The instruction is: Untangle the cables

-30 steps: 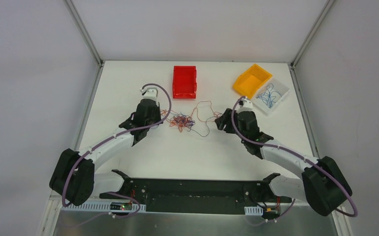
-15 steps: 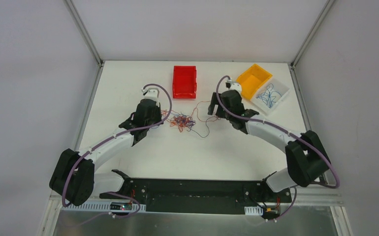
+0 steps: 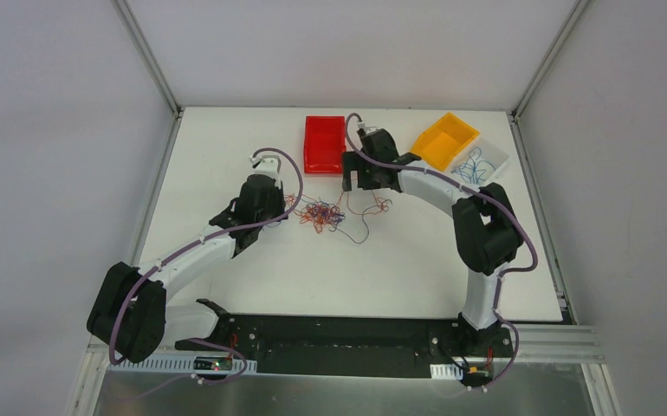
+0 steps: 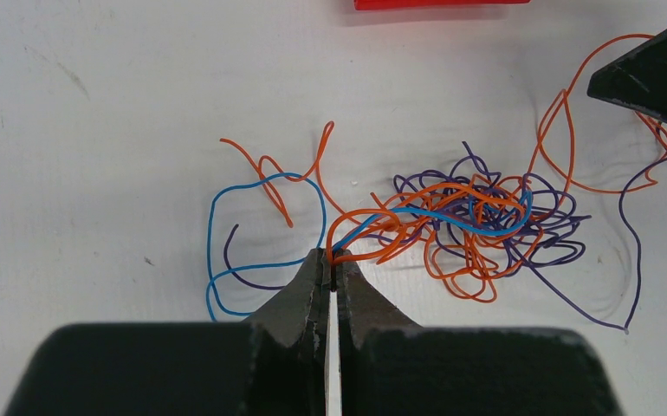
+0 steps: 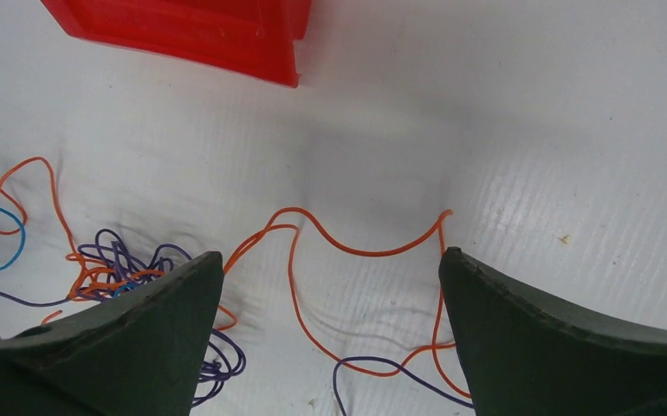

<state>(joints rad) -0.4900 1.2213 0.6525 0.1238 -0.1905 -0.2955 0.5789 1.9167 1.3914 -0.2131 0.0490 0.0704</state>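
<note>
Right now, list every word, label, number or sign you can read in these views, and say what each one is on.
No text can be read in any view.
Red bin: no label or print shows.
Orange bin: no label or print shows.
Left board and right board on the near rail: any print is too small to read.

Tabletop [image 3: 226,269]: white, matte, with faint scuffs and a ribbed texture in the wrist views.
Back wall [image 3: 347,52]: plain pale grey panel.
Side walls [image 3: 44,173]: the same pale panels, left and right.
Posts [image 3: 150,61]: slim metal bars at both back corners.
Near edge: brushed metal sheet [image 3: 339,397].
Light: even and soft, faint shadows.
</note>
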